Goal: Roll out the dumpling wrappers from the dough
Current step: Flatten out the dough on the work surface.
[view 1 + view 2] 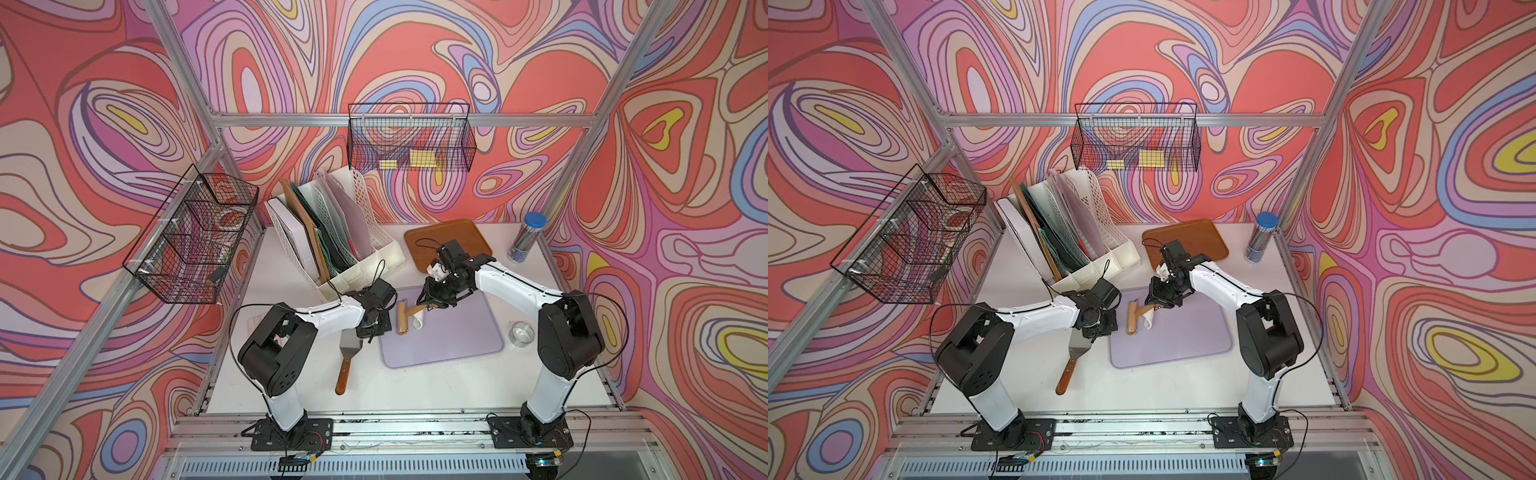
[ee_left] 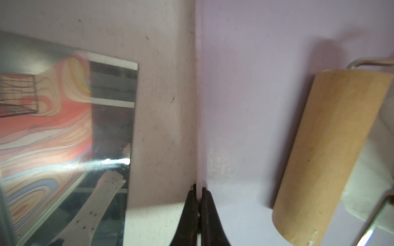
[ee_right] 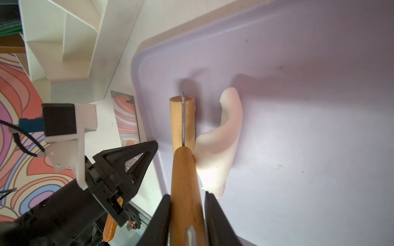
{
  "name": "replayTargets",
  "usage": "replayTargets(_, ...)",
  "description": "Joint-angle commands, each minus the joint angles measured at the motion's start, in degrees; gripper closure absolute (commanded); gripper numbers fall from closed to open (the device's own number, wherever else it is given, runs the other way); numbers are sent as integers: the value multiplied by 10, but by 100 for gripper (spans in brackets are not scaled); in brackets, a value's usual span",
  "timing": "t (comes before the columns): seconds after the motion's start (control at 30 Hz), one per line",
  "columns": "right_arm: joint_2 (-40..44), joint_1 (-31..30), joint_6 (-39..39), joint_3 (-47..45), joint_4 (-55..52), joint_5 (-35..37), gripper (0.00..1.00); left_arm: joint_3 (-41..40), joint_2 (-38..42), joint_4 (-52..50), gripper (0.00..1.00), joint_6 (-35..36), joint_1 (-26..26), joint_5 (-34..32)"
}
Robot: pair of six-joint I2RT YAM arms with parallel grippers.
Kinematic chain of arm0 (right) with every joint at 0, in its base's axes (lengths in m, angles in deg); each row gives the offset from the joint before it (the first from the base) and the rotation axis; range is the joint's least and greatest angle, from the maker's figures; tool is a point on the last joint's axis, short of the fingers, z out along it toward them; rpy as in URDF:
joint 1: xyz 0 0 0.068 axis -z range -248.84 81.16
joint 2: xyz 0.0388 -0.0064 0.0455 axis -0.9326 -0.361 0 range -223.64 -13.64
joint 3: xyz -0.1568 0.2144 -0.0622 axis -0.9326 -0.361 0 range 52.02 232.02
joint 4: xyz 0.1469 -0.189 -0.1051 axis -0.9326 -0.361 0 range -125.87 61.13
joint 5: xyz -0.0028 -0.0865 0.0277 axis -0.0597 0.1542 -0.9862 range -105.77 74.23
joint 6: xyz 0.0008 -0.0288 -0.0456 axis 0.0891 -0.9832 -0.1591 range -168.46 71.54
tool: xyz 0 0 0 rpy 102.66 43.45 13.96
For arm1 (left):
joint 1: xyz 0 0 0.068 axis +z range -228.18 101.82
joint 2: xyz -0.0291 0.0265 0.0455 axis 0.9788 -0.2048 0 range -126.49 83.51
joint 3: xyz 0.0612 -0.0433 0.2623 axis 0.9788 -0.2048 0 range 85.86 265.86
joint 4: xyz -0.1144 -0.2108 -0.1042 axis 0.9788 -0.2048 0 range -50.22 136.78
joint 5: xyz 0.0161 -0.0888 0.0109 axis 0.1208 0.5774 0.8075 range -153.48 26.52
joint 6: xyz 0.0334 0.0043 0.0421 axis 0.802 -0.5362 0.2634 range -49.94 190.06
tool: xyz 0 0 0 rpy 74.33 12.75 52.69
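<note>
So that the purple mat (image 2: 255, 74) holds steady, we judge, the left gripper (image 2: 199, 189) is pinched tight on its edge. The roller (image 3: 182, 119) touches the curled dough (image 3: 221, 144) on that mat; the right gripper (image 3: 187, 194) clamps the roller's wooden handle. We see no round wrapper; the roller's handle hides the dough's far part.

Lilac mat (image 1: 449, 338), white dough (image 3: 221, 144), tan roller (image 2: 326, 153), swirly pink-red walls (image 1: 415, 62).

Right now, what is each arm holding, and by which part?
Right gripper: the rolling pin, by its wooden handle. Left gripper: shut on the lilac mat's edge.
</note>
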Motion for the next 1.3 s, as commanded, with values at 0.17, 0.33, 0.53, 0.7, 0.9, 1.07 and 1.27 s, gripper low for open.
replayTargets(0.17,20,-7,2,0,67,-62,100,-13,-12,1,100,3,-5,3)
replayTargets(0.33,70,-7,-23,61,-9,-50,100,-13,-10,-3,100,0,-5,-4)
replayTargets(0.53,109,27,-45,80,-149,56,100,-13,-9,-4,100,-4,-5,-10)
replayTargets(0.7,131,54,-27,69,-169,79,100,-13,-11,-3,100,-4,-5,-7)
replayTargets(0.9,139,55,-17,73,-148,20,100,-12,-13,-2,100,-4,-5,-3)
replayTargets(1.07,111,55,-6,64,-168,63,100,-12,-14,0,100,-5,-5,-2)
replayTargets(1.27,93,55,-4,47,-162,92,100,-13,-16,3,100,-4,-4,3)
